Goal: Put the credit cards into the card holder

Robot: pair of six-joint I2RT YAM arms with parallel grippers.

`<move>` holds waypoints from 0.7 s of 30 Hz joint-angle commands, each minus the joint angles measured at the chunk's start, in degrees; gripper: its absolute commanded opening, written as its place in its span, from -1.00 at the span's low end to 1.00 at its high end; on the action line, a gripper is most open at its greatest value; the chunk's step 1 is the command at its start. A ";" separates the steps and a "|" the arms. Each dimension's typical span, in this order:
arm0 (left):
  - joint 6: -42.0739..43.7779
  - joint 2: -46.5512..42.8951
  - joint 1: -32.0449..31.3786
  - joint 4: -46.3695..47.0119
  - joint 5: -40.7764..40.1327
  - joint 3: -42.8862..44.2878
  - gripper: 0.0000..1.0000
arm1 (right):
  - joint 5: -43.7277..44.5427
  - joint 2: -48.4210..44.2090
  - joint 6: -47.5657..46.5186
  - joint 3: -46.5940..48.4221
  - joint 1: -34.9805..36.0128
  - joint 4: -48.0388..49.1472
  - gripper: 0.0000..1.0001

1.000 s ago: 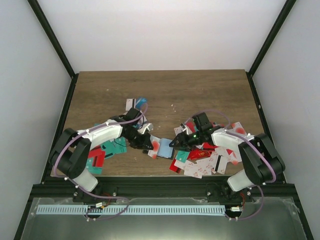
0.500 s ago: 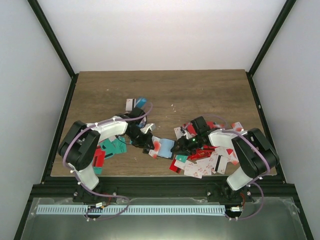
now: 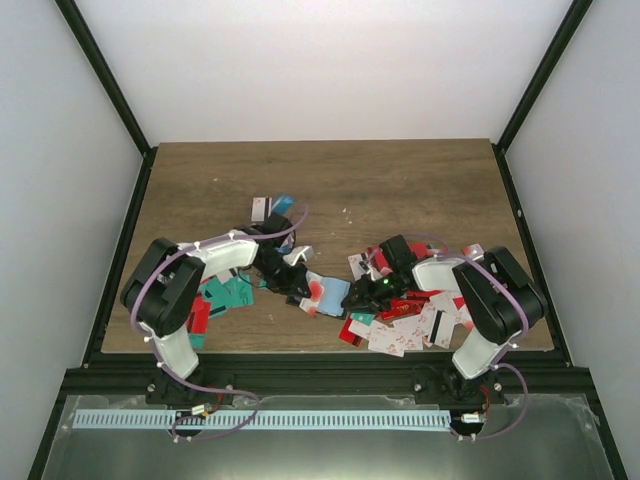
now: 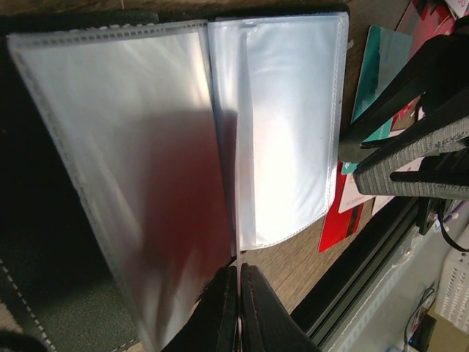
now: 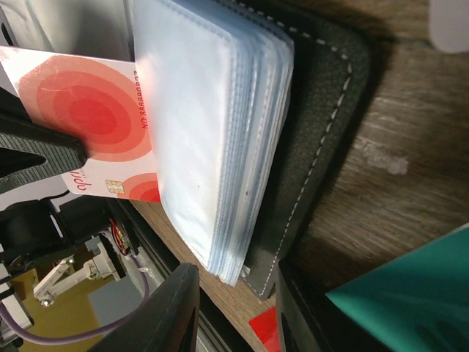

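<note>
The left pincer (image 4: 238,293) is pinched shut on a red-and-white card at a clear sleeve (image 4: 236,242) of the open holder (image 3: 327,293), which lies at the middle of the bench's (image 3: 400,180) near edge. The right pincer (image 5: 236,273) straddles the holder's corner; it does not clamp it yet. The red-and-white card (image 5: 88,117) protrudes from the sleeves. Loose cards (image 3: 410,322) crowd the near-right corner.
</note>
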 commanded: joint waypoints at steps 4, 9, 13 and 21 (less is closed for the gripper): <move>2.15 1.28 0.25 1.38 2.91 1.35 -0.92 | 2.30 2.79 -1.37 1.64 0.42 -0.07 -0.40; 2.89 0.98 0.56 1.95 4.15 1.37 -0.92 | 3.07 4.18 -2.24 3.12 0.41 -1.16 -0.42; 4.22 1.63 1.15 2.22 5.28 1.45 -0.92 | 3.84 5.17 -3.11 4.36 0.40 -2.26 -0.43; 5.36 3.18 2.65 3.19 5.93 1.42 -0.92 | 4.12 6.71 -3.94 5.76 0.38 -3.09 -0.46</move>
